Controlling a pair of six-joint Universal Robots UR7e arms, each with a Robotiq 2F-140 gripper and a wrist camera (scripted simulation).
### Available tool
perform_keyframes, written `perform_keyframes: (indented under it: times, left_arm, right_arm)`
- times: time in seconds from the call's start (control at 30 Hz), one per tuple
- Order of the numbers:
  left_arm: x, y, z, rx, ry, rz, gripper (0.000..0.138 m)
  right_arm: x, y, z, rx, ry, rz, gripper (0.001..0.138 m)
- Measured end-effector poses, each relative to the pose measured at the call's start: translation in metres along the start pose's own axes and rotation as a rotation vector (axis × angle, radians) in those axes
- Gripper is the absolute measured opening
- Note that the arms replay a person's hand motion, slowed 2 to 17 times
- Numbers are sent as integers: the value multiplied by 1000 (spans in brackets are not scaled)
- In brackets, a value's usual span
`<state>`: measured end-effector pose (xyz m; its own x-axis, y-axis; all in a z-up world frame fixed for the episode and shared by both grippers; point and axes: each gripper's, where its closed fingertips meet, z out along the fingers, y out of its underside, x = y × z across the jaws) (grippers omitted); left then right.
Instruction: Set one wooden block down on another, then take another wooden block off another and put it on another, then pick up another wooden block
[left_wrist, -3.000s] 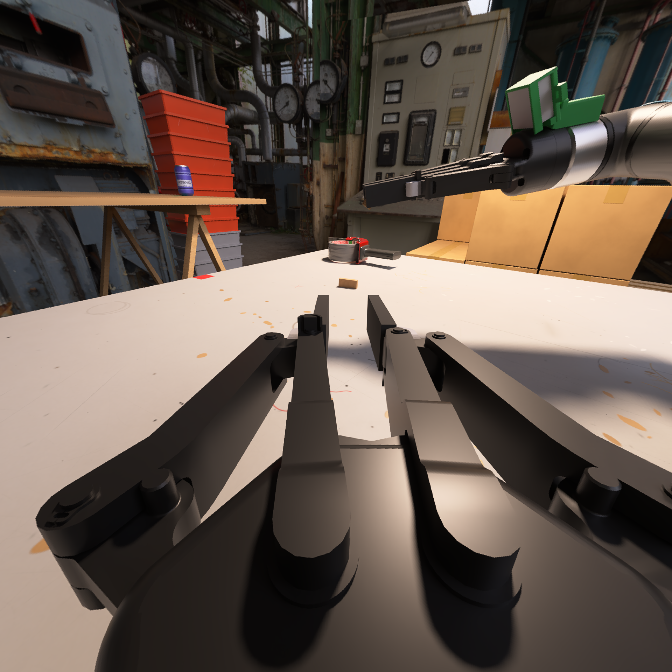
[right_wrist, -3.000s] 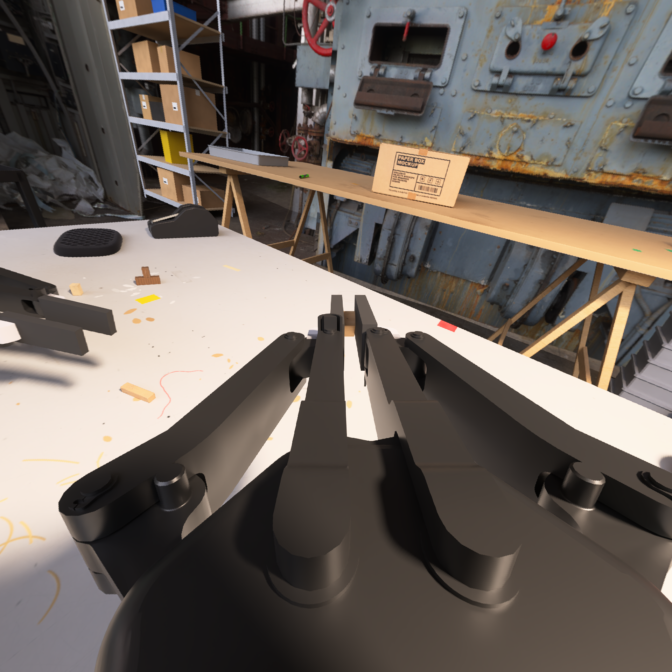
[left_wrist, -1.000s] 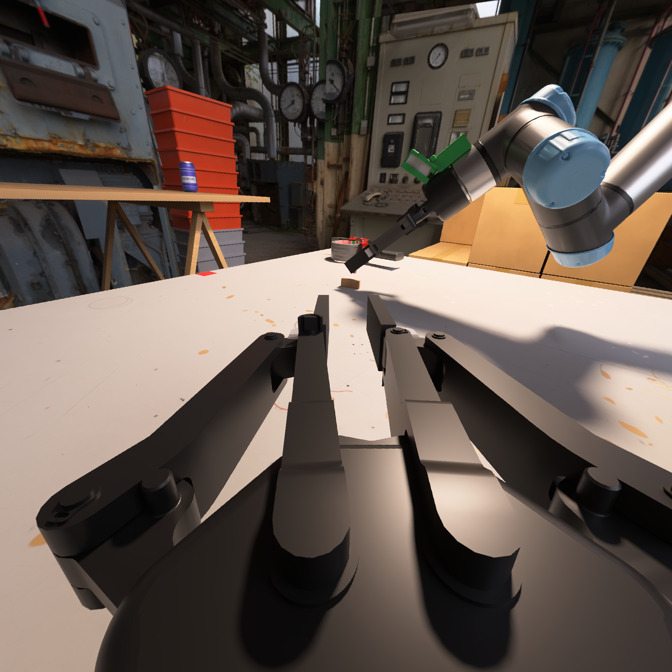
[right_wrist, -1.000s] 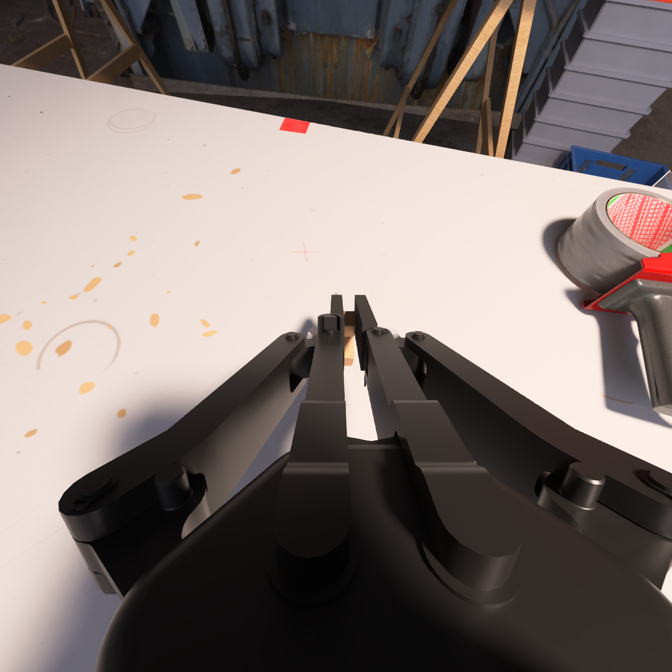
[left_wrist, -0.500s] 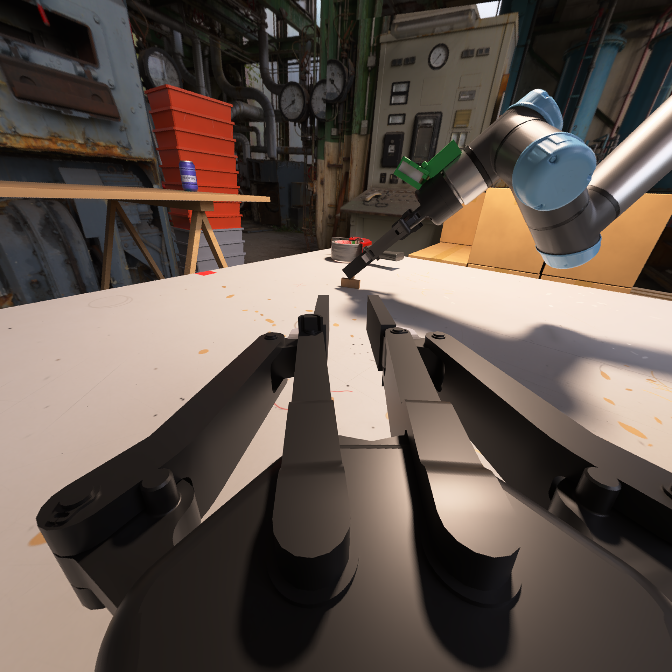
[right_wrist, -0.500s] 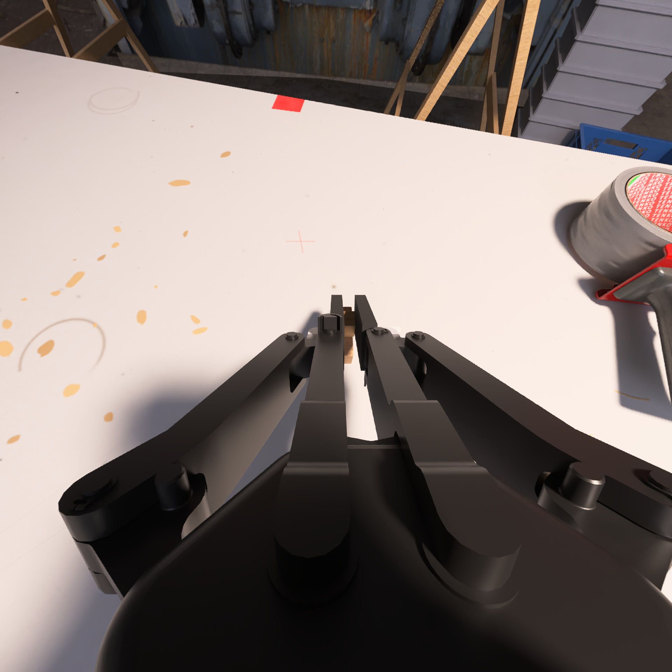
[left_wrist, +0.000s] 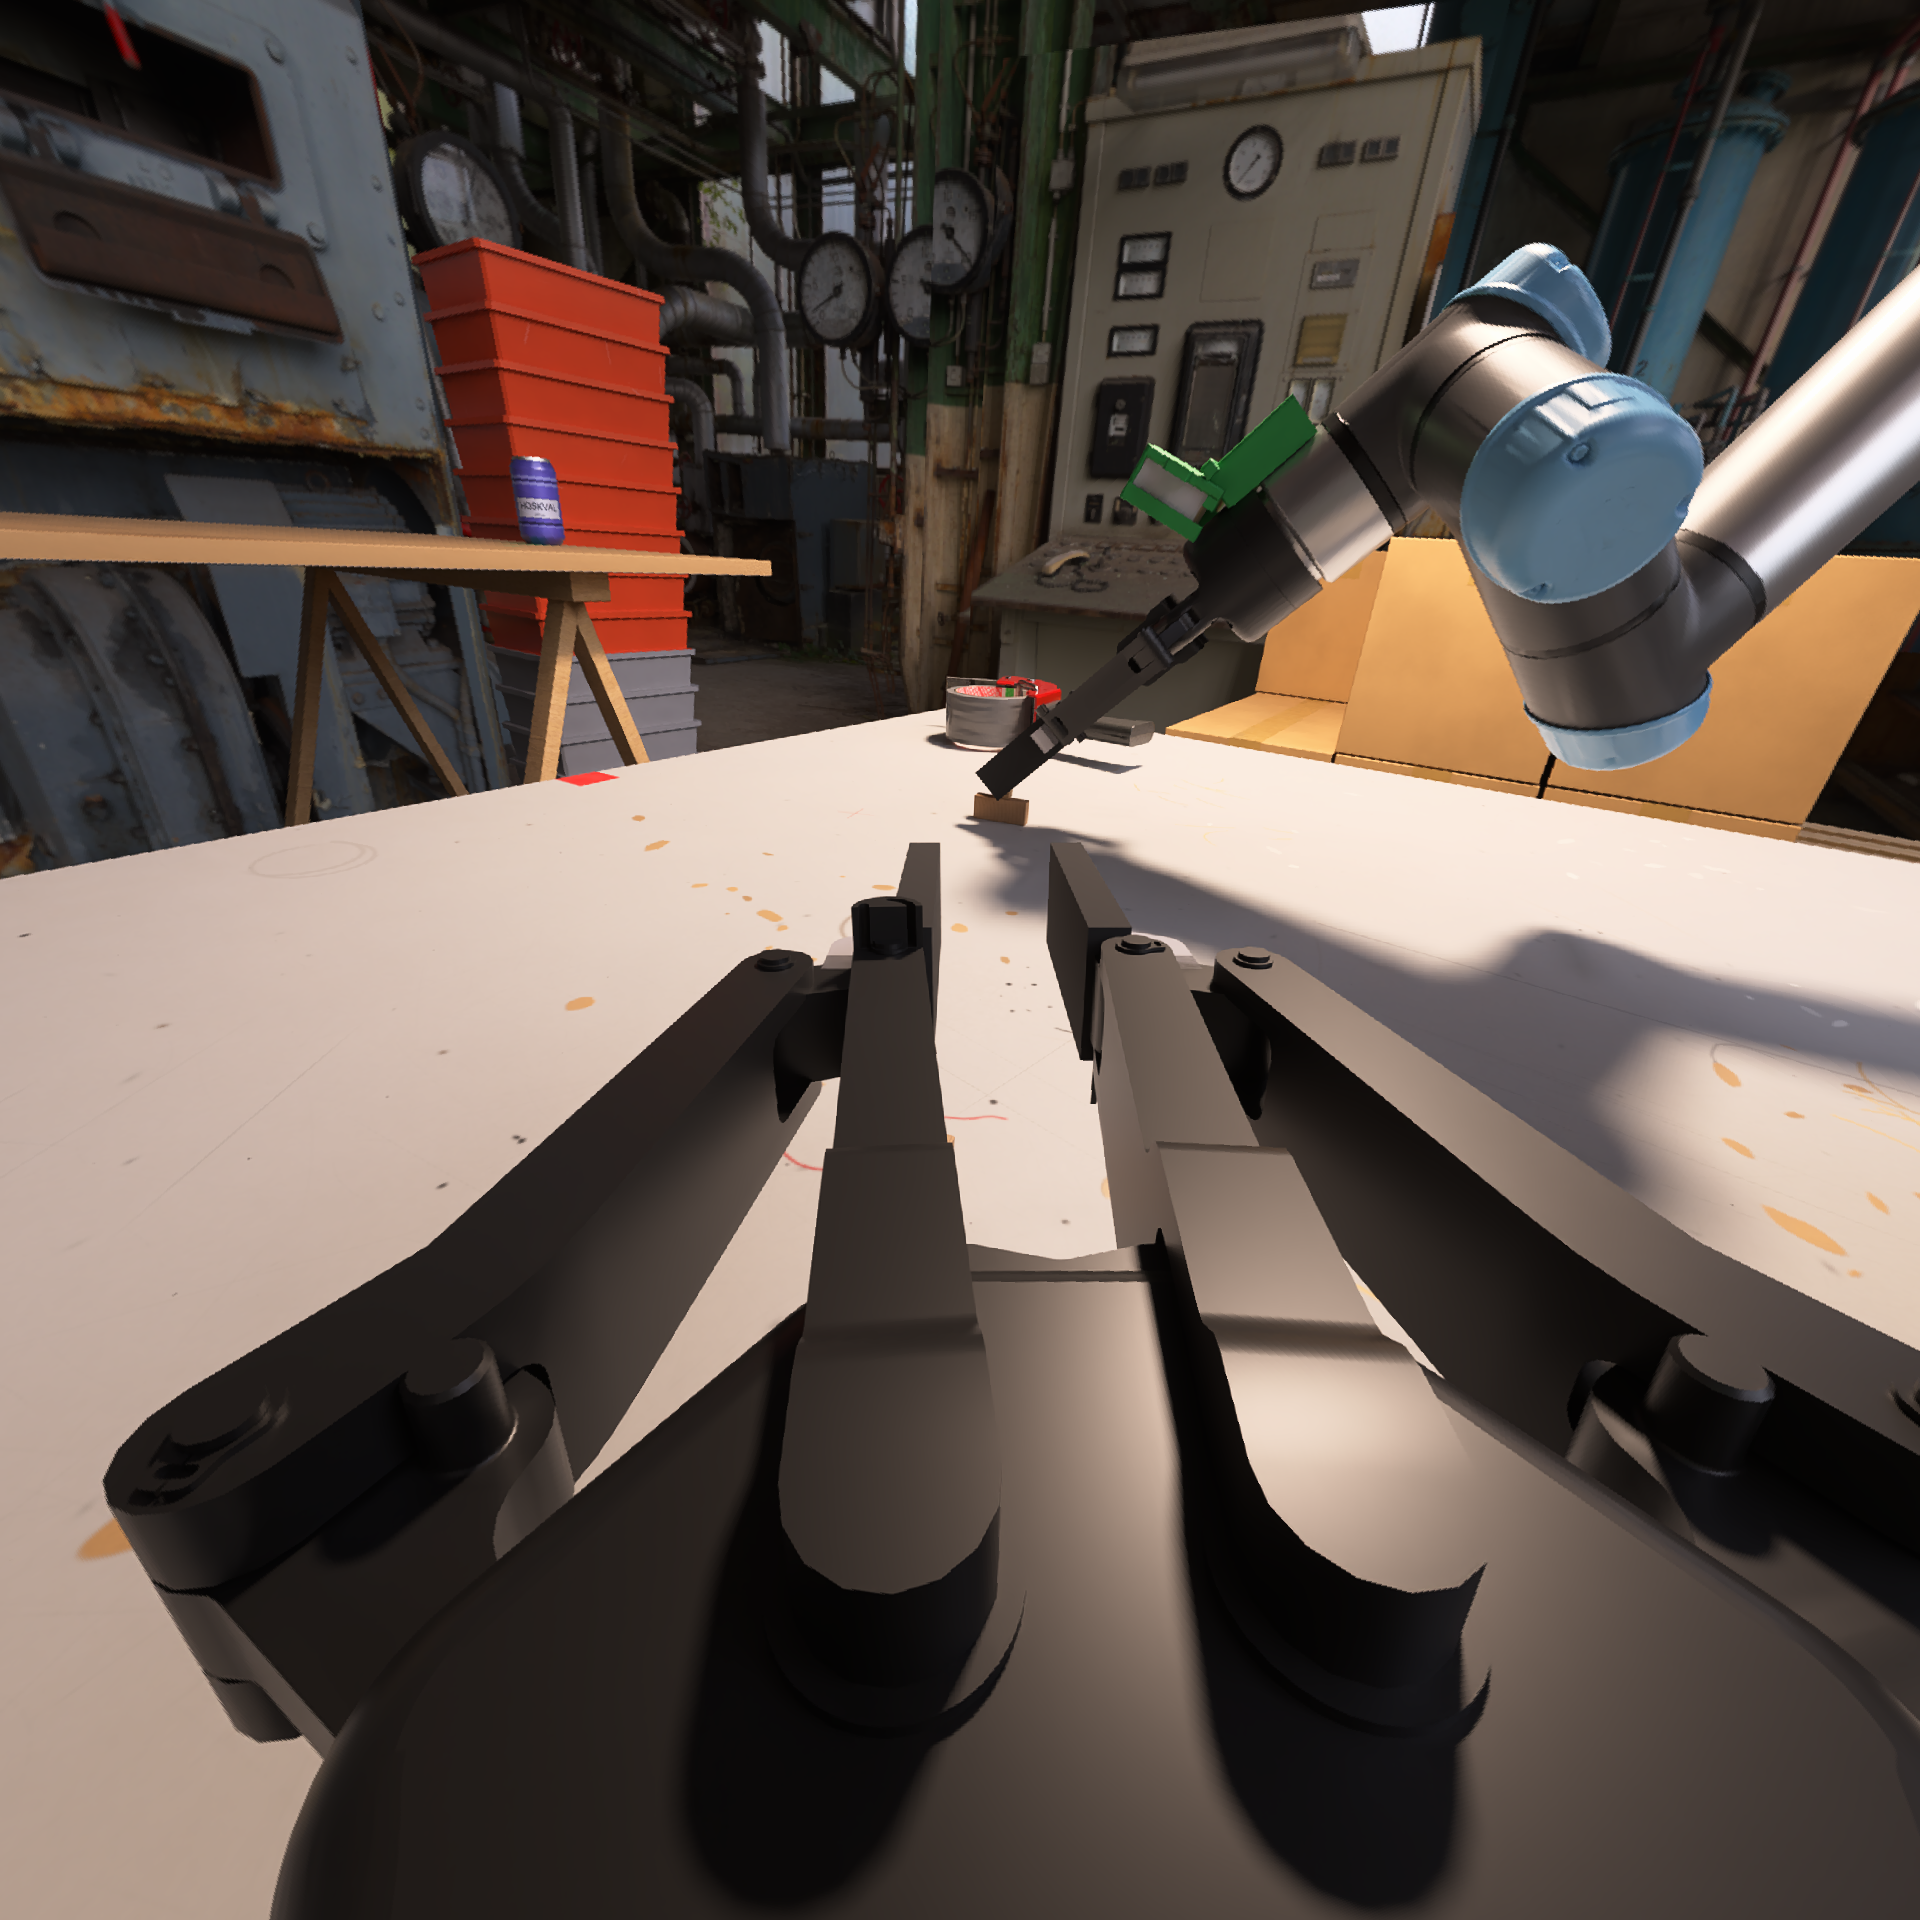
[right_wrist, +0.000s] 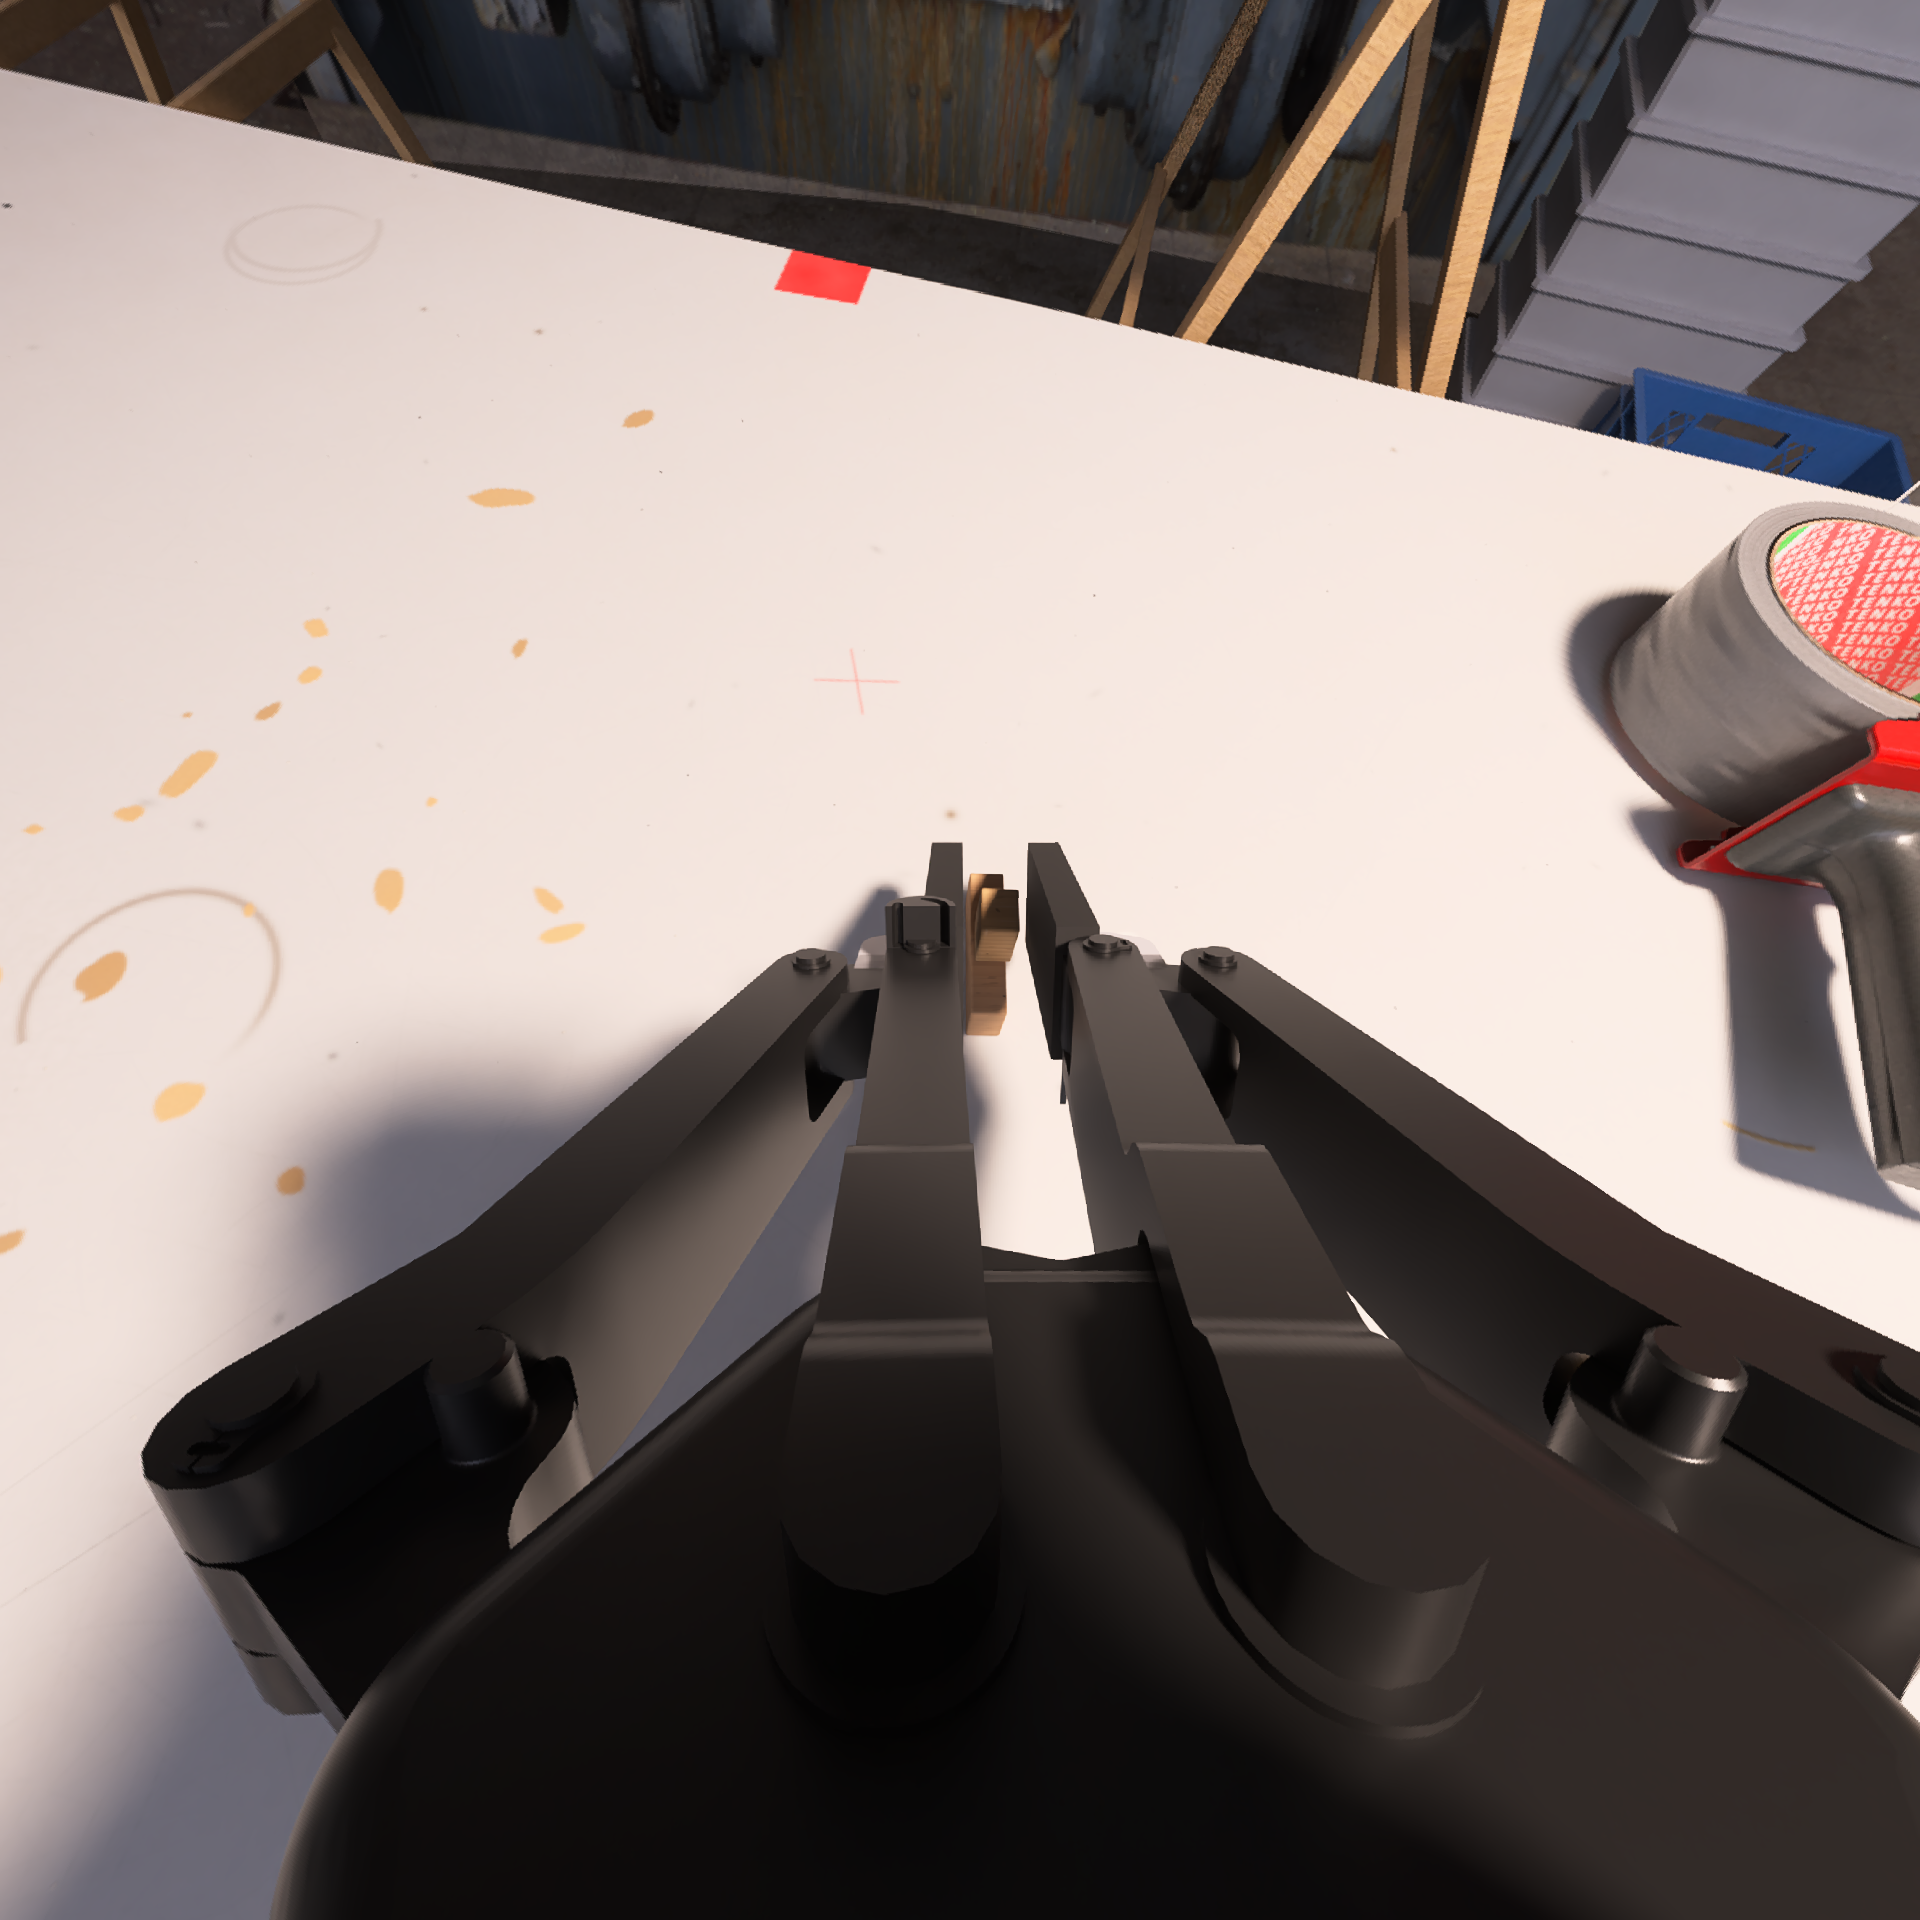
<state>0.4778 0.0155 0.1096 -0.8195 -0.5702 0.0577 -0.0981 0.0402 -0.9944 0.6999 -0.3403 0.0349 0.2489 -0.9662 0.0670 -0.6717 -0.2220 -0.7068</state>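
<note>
In the right wrist view my right gripper (right_wrist: 987, 857) points down at the white table (right_wrist: 623, 623). Its jaws stand slightly apart around a small wooden block (right_wrist: 987, 935), which rests on top of another wooden block (right_wrist: 985, 1013). The upper block lies against the left finger, with a gap to the right finger. In the left wrist view the right gripper (left_wrist: 1003, 774) tips down onto the same blocks (left_wrist: 1001, 808) at the far side of the table. My left gripper (left_wrist: 992, 873) is open and empty, held low over the table.
A grey tape roll in a red dispenser (right_wrist: 1787, 665) stands right of the blocks; it also shows in the left wrist view (left_wrist: 987, 712). A red marker (right_wrist: 823, 278) sits at the table's far edge. Cardboard boxes (left_wrist: 1455, 675) and a trestle bench (left_wrist: 364, 556) stand beyond.
The right arm swung down from level to the block by the tape dispenser with a block in its jaws. In the last half second the jaws parted. The left gripper has not moved.
</note>
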Motion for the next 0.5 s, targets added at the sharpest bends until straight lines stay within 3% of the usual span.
perform_keyframes:
  times: [0.27,0.5]
  left_arm:
    - [0,0,0,3,-2,3,28]
    - [0,-1,0,4,-2,3,28]
  right_arm:
    - [-1,-8,-10,42,4,9,23]
    - [-6,-23,-29,142,9,25,29]
